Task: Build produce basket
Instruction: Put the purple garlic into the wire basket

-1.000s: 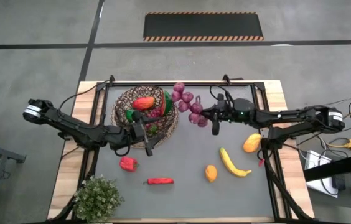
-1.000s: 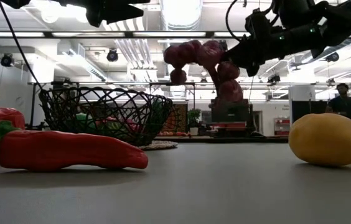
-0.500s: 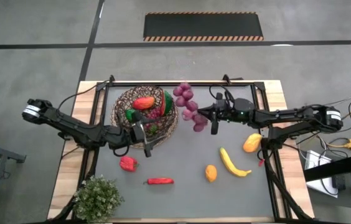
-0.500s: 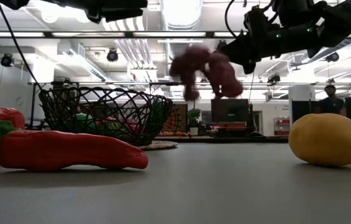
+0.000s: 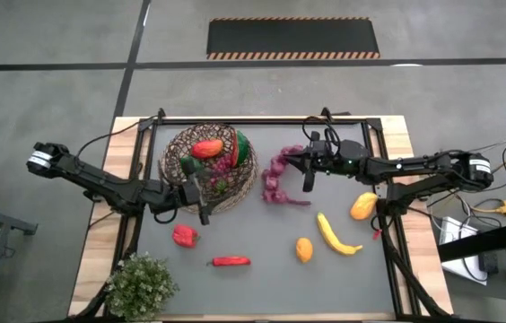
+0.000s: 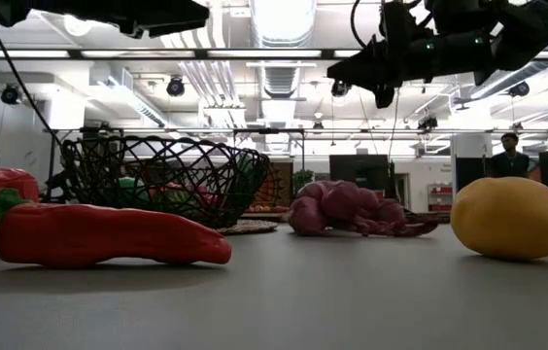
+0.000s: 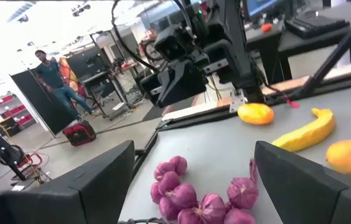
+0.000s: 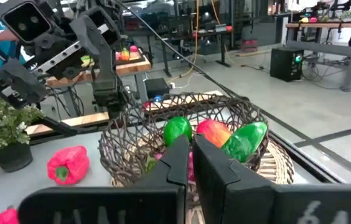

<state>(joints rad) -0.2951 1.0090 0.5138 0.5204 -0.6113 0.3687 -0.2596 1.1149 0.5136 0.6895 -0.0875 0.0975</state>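
The wicker basket (image 5: 208,166) stands at the far left and holds red, green and purple produce. A purple onion bunch (image 5: 280,179) lies on the table just right of the basket, also in the low view (image 6: 352,209) and the left wrist view (image 7: 194,199). My right gripper (image 5: 307,169) hovers shut above the bunch's right end, holding nothing; its closed fingers (image 8: 191,152) point at the basket (image 8: 182,121). My left gripper (image 5: 201,199) hangs open over the basket's near rim, its fingers (image 7: 101,180) wide apart, with nothing between them.
Loose on the table are a red pepper (image 5: 184,236), a red chili (image 5: 230,261), an orange fruit (image 5: 303,248), a banana (image 5: 335,235) and a yellow fruit (image 5: 363,206). A potted plant (image 5: 141,283) stands at the near left corner.
The onion bunch hung below my right gripper, swung, then dropped onto the table right of the basket, where it now lies. My right gripper's fingers look shut throughout. My left gripper has drawn back a little toward the table's left edge and rolled.
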